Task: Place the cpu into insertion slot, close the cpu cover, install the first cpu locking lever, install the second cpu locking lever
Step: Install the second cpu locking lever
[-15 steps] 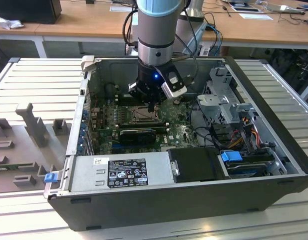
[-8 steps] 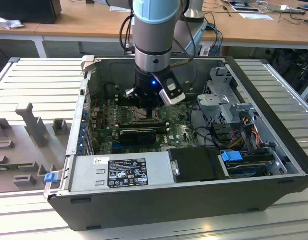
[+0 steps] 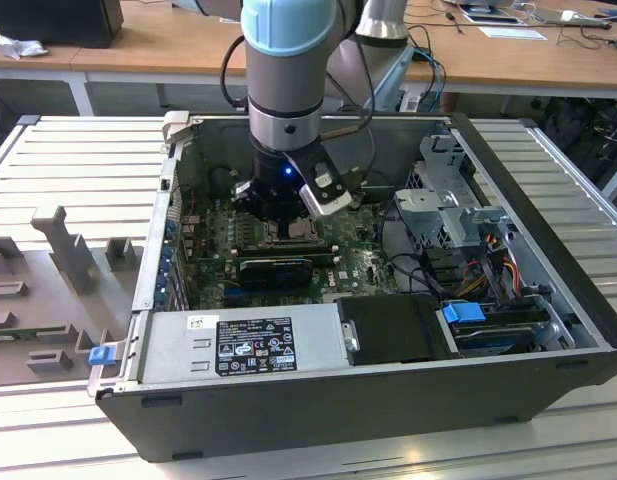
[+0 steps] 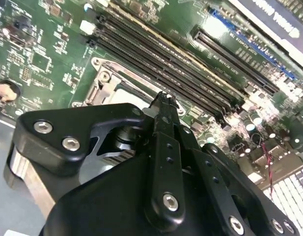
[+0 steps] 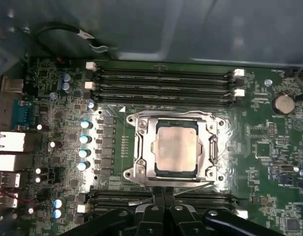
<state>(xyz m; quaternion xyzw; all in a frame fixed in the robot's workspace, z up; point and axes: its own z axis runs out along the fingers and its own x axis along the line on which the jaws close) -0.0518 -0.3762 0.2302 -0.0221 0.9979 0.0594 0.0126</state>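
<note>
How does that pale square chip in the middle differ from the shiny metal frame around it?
The cpu is a solid, matt, pale beige square; the cpu cover is a glossy silver frame with its middle cut out. The cover is the larger, reaching past the chip on every side. Both lie flat on the green motherboard.

I work in a robotics lab or electronics workshop: an opened computer case [image 3: 388, 330] sits on a ribbed aluminium table [image 3: 78, 160], a grey fixture tray [image 3: 48, 300] beside the case, and wooden desks [image 3: 158, 50] with cables and papers behind it.
</note>
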